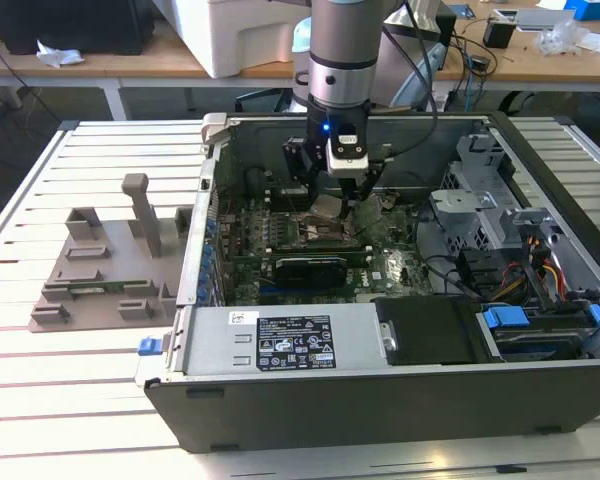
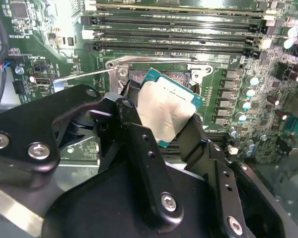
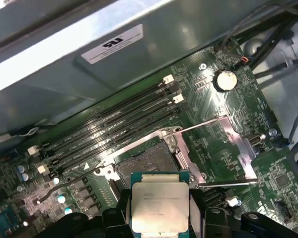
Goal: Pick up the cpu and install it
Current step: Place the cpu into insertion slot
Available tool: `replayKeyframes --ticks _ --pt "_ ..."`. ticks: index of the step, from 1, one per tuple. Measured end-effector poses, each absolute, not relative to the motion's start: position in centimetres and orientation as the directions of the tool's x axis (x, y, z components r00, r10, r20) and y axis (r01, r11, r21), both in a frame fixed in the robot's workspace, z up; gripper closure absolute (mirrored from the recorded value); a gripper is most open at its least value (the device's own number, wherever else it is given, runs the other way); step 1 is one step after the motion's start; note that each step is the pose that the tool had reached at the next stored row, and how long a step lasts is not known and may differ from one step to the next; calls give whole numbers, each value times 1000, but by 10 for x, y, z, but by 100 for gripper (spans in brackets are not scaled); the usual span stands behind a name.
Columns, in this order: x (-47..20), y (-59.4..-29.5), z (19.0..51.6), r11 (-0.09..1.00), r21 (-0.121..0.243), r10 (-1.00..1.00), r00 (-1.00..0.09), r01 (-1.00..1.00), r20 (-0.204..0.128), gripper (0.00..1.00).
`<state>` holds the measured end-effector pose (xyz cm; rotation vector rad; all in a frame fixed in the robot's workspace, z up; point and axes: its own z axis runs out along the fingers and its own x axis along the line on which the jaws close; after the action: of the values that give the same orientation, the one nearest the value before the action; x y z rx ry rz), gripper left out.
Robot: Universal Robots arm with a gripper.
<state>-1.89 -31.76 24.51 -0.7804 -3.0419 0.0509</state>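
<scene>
Where the arm stands, exterior view: the arm [image 1: 340, 50] reaches straight down into the open computer case [image 1: 380, 400], which lies on the slatted worktop [image 1: 100, 150]. The case walls are well apart from it on every side.
Jaws, exterior view: closed on the cpu [image 1: 326, 207], which hangs over the motherboard [image 1: 380, 265], beyond the black expansion card [image 1: 305, 268].
Fixture, exterior view: the grey fixture [image 1: 110, 260] sits on the worktop at the exterior view's left, outside the case.
Grip, second wrist view: black fingers [image 2: 139, 144] press two opposite edges of the cpu [image 2: 166, 111]. Its silver lid faces up and is tilted, and the teal rim is free along the other edges.
Socket, second wrist view: the socket [image 2: 159, 77] is uncovered, with memory slots [image 2: 174, 22] just beyond its frame.
Cpu, first wrist view: the cpu [image 3: 160, 206] is held by the jaws near the socket [image 3: 146, 161] and is not seated.
Room, first wrist view: the load plate [image 3: 233, 136] stands open to one side. The memory slots [image 3: 114, 124] lie between the socket and the case wall [image 3: 89, 64].
</scene>
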Motion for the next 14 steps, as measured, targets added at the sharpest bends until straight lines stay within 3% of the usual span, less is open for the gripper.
replayKeyframes --ticks 14 --pt "-19 -318 245 794 -35 607 -795 607 -9 45"
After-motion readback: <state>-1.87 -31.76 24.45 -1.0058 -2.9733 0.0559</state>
